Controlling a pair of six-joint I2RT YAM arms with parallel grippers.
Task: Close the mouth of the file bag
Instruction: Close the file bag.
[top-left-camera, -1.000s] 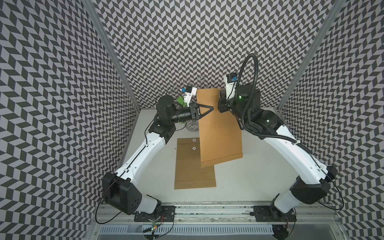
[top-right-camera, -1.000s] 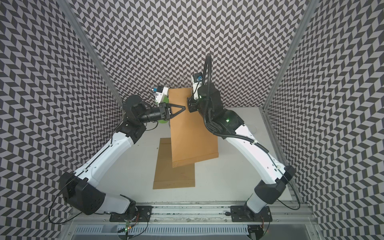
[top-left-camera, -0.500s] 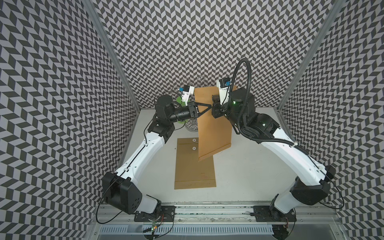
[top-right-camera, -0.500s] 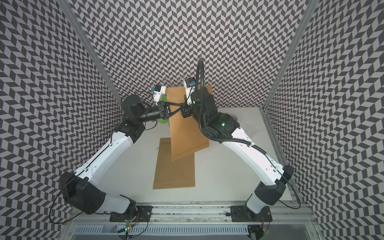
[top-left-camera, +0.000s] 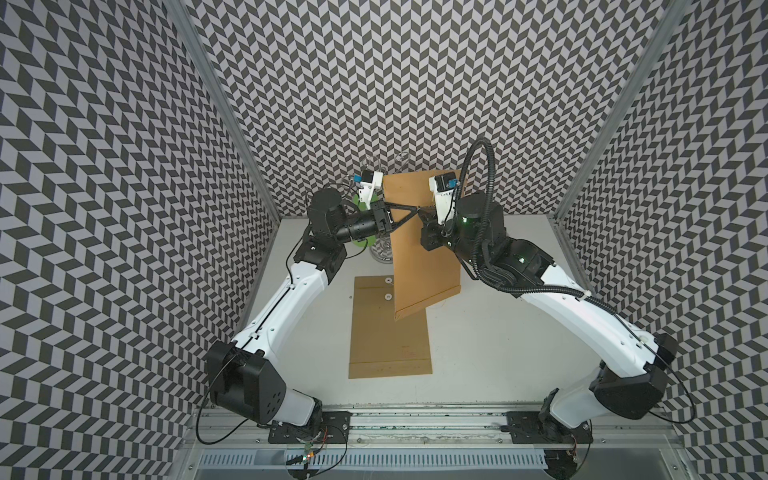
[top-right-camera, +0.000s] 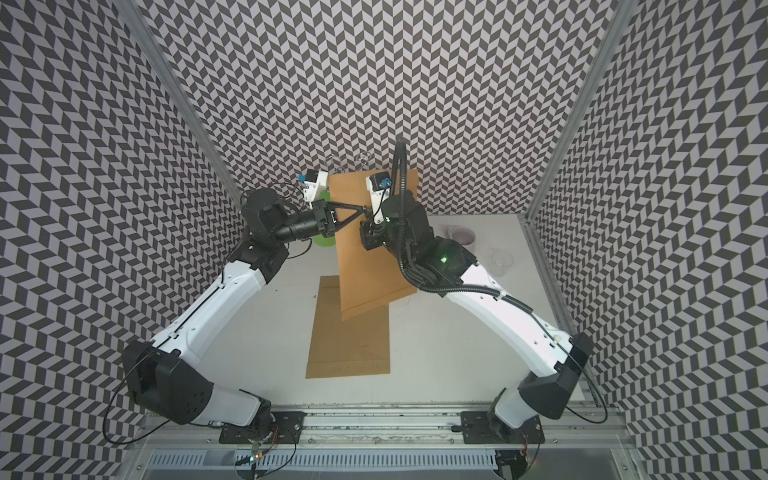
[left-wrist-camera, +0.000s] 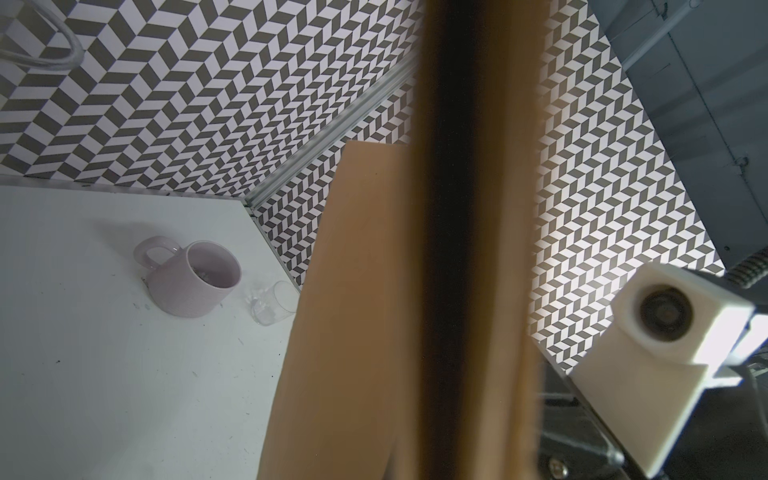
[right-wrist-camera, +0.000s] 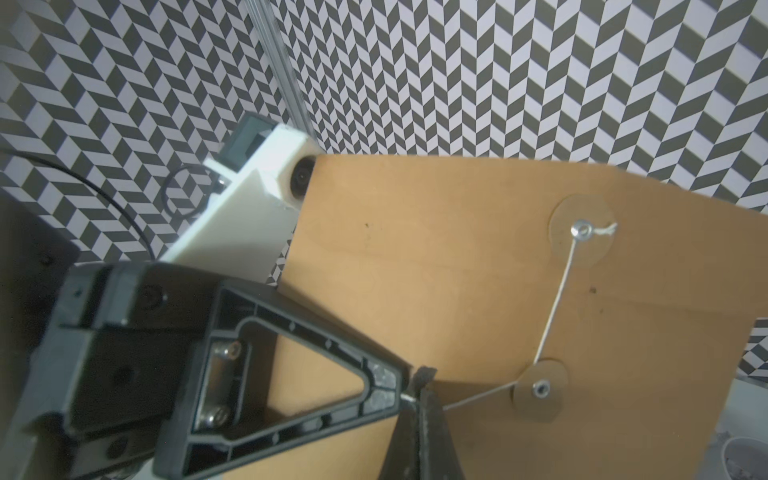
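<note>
At the back of the table (top-left-camera: 519, 353), over its middle, your file bag (top-left-camera: 424, 266) hangs upright in the air. Its bottom edge is slanted above a second bag (top-left-camera: 388, 340) that lies flat. Lifted clear like this, both faces are free, so the string (right-wrist-camera: 557, 299) can pass round without dragging on anything.

Your left gripper (top-left-camera: 413, 207) is clamped tight on the bag's side edge near the top, one finger across the front face, and serves as the anchor. Your right gripper (right-wrist-camera: 419, 399) is pinched fully together on the free end of the string, just beside the left fingertip.

In that arm's wrist view, the string runs from the upper button (right-wrist-camera: 582, 230) on the flap down to the lower button (right-wrist-camera: 540, 389). It bends round that button and goes taut to your right jaws. That tension is what draws the flap against the body.

I'd judge the winding begun, not finished; I can't tell how many turns are on. Hold the pull steady so the loop doesn't slip off.
</note>
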